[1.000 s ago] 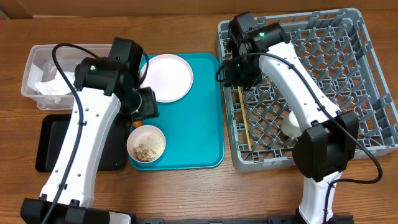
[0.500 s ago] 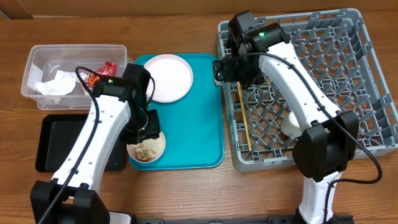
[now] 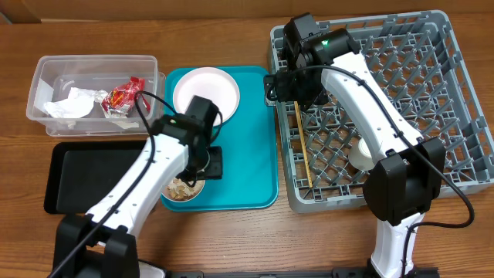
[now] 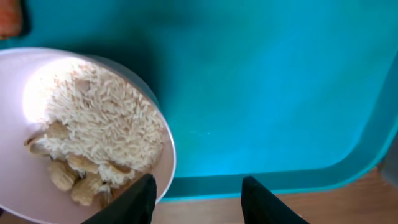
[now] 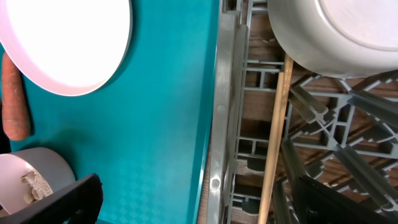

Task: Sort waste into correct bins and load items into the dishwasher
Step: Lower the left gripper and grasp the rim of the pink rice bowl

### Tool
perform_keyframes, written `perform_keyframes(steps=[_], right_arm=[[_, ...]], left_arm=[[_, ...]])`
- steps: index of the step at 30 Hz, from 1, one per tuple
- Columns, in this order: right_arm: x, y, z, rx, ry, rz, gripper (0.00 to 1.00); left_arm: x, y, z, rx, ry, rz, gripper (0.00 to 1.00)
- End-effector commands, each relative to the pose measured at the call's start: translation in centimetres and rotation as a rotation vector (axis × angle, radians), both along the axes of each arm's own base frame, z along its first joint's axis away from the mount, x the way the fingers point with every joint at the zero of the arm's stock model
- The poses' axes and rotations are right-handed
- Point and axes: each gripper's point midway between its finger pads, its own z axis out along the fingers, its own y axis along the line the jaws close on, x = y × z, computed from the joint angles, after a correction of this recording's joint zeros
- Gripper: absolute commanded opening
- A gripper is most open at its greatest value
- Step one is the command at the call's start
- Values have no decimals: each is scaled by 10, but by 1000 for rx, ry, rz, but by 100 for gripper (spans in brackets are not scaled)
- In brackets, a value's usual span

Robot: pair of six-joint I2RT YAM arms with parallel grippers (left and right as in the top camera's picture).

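A white bowl [image 4: 37, 168] of rice and beige food scraps [image 4: 93, 137] sits at the teal tray's front left, also seen from above as the bowl [image 3: 179, 191]. My left gripper [image 4: 202, 200] is open and astride the bowl's right rim, one finger over the food and one outside. An orange carrot piece [image 5: 15, 96] lies beside the round white plate [image 3: 206, 94]. My right gripper [image 5: 205, 205] hangs wide open over the grey dish rack's [image 3: 455, 93] left edge, holding nothing. Wooden chopsticks [image 5: 273, 143] and a white bowl [image 5: 336, 34] are in the rack.
The clear tub [image 3: 46, 69] at back left holds a crumpled napkin [image 3: 65, 104] and a red wrapper [image 3: 122, 96]. A black tray [image 3: 77, 177] lies in front of it. A white cup [image 3: 361, 152] stands in the rack. The teal tray [image 3: 247, 154] lies between tub and rack.
My left arm has swung from beside the clear tub towards the front and right, down to the rice bowl. The red wrapper now shows in the tub. My right gripper has opened wide.
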Motion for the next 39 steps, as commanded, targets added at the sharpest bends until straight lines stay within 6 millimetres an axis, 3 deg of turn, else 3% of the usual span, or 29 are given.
perform_keyframes(steps=[1,12,20,26,35,39], right_arm=[[2,4,18,24,-44,2,100],[2,4,18,24,-44,2,100],[2,4,18,24,-44,2,100],[2,4,18,24,-44,2,100],[2,4,18,24,-44,2,100],[2,4,18,24,-44,2,100]], left_arm=[[0,6,-8,60,-32,-10,47],[3,12,-17,97,-47,-2,42],[-3,10,-34,79,-22,14,42],[-2,10,-35,78,-24,14,31],[-1,9,-35,75,-31,14,30],[1,9,-35,72,-35,26,22]])
